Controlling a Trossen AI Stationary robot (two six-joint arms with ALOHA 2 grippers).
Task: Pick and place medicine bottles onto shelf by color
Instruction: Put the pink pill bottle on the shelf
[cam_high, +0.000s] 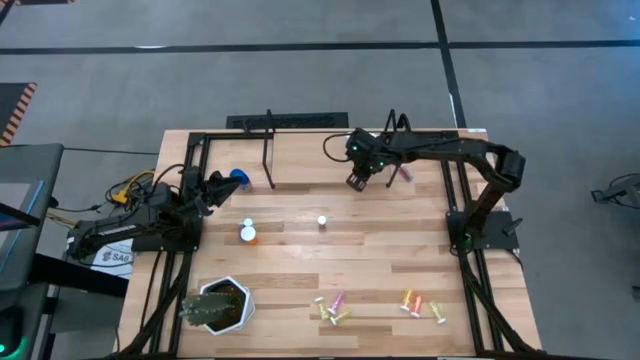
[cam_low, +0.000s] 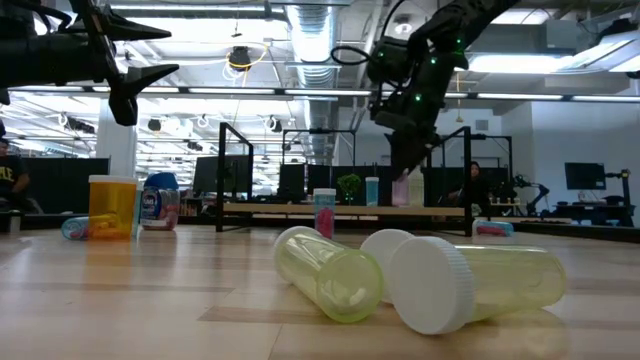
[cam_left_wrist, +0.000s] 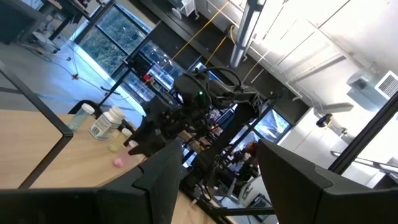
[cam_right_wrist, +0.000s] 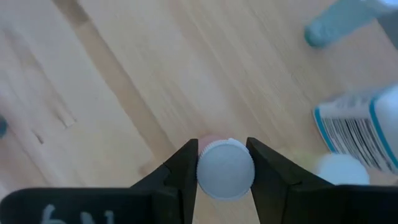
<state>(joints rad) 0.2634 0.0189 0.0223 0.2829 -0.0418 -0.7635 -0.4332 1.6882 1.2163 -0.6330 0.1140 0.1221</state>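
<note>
A pink bottle (cam_right_wrist: 224, 169) with a white cap is clamped between the fingers of the right gripper (cam_high: 357, 181), which is held over the far middle of the table (cam_high: 300, 270), near the shelf (cam_low: 340, 209); in the low view the bottle is seen hanging just above the shelf plank, beside a pale vial (cam_low: 372, 190) standing there; the left gripper (cam_high: 213, 188) is raised at the left side of the table with its fingers apart and nothing between them, just beside a blue-lidded bottle (cam_high: 240, 177); two white-capped bottles (cam_high: 248, 233) are stood near the table's middle, well apart from each other; a cluster of yellow and pink bottles (cam_high: 333, 308) is laid on its side at the near edge, and an orange and yellow group (cam_high: 420, 303) is laid near it; a potted plant (cam_high: 217, 305) is set at the near left corner.
</note>
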